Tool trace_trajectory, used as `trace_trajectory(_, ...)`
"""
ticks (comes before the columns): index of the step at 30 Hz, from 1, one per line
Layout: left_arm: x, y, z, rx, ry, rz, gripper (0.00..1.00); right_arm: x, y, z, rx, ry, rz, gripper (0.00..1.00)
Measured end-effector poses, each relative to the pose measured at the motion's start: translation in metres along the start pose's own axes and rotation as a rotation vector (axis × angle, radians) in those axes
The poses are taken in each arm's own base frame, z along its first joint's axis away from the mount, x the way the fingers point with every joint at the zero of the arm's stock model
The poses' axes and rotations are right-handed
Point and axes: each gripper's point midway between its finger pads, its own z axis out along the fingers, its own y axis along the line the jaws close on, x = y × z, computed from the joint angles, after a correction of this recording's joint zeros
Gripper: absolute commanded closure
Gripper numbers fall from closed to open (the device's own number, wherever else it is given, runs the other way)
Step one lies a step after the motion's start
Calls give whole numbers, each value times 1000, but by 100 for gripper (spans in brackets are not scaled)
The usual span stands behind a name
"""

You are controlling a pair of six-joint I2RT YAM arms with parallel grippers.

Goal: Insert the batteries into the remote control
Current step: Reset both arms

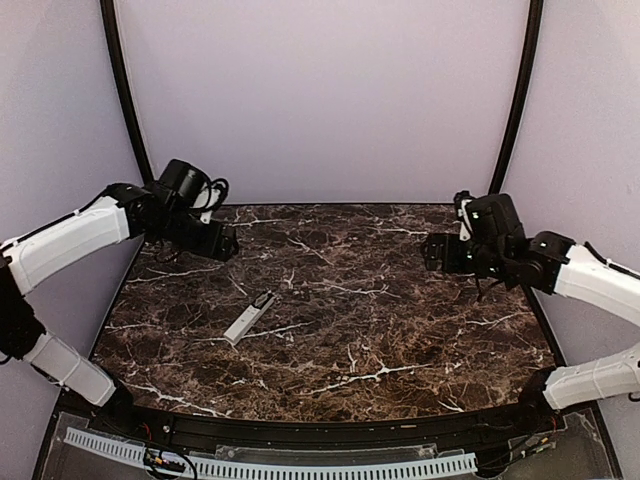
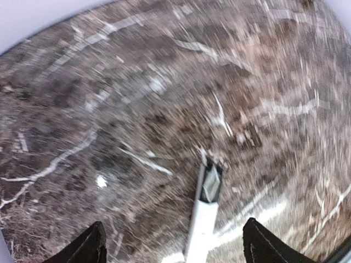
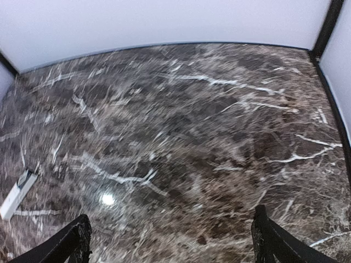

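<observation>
Hovering spread and empty, the left pincer [image 2: 173,247] faces the remote control [image 2: 203,222] lying flat on the table [image 2: 109,109] just ahead, probably to line up a grasp. The right pincer [image 3: 173,241], also spread, hangs well apart; I cannot see the batteries.

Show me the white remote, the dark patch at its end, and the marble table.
remote control [image 1: 247,321]: top view, middle of its white body.
dark patch [image 2: 211,185]: left wrist view, centre of the dark opening at the remote's end.
marble table [image 1: 400,320]: top view, bare marble right of the remote.
</observation>
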Motion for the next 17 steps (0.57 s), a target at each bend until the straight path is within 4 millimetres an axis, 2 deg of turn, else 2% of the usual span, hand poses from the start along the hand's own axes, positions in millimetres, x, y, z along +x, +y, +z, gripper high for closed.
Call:
trace_trajectory(2, -17, 38, -27, -66, -155, -104, 12, -1, -45, -8, 51, -56, 101, 1)
trace_trajectory(4, -21, 79, -44, -146, -261, -216, 12, 2, -85, -15, 96, -111, 198, 1)
trace_trajectory(6, -12, 122, -51, -240, -324, -330, 12, 9, -115, -19, 133, -145, 269, 2)
trace_trajectory(8, 2, 155, -51, -325, -348, -417, 11, 22, -139, -20, 166, -158, 330, 2)
trace_trajectory(11, 30, 193, -43, -435, -337, -523, 11, 42, -157, -16, 195, -148, 393, 1)
trace_trajectory(13, 42, 209, -42, -482, -333, -568, 12, 52, -161, -13, 203, -137, 421, 1)
trace_trajectory(17, 40, 224, -49, -533, -380, -605, 12, 61, -163, -10, 205, -130, 453, 2)
